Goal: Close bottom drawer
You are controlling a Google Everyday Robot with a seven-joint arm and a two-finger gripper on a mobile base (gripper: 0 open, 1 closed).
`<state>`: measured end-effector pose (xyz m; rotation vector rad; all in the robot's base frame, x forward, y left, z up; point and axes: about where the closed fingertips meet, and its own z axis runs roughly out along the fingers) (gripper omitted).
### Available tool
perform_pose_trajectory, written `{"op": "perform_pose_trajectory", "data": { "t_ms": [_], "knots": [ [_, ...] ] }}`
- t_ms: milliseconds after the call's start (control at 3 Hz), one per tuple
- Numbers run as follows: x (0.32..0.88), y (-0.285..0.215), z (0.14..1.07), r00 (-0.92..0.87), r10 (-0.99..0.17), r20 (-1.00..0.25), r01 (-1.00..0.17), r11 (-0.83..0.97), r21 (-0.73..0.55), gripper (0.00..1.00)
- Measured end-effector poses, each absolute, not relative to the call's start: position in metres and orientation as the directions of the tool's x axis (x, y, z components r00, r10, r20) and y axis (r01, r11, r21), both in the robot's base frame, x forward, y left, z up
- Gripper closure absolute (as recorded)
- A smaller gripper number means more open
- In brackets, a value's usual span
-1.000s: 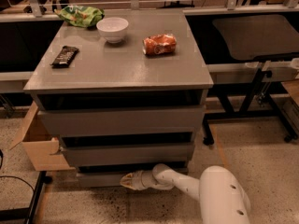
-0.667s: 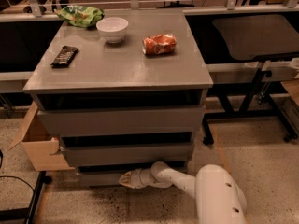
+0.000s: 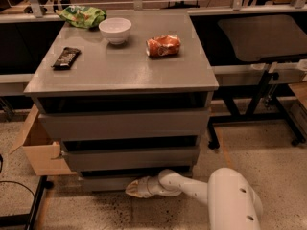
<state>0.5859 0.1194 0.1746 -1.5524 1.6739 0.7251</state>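
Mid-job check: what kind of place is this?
Probably a lab or office test area: a grey drawer unit staged with snacks, work tables on metal legs behind, a cardboard box beside it. The tool is low, at the front of the bottom drawer.

This looks like a robotics lab or office test space. A grey drawer cabinet [image 3: 120,123] stands on a speckled hard floor [image 3: 268,152] among dark work desks [image 3: 261,37] on black metal legs, with a cardboard box [image 3: 41,152] beside it. The robot's hand [image 3: 136,188] sits low at the cabinet's bottom drawer [image 3: 103,182].
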Motion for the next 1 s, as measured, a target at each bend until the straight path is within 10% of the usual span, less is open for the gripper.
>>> {"op": "perform_pose_trajectory", "data": {
  "t_ms": [1000],
  "knots": [
    [0.528,0.028,0.174,-0.204,-0.589,-0.782,-0.969,0.234,0.077,1.0]
  ]
}}
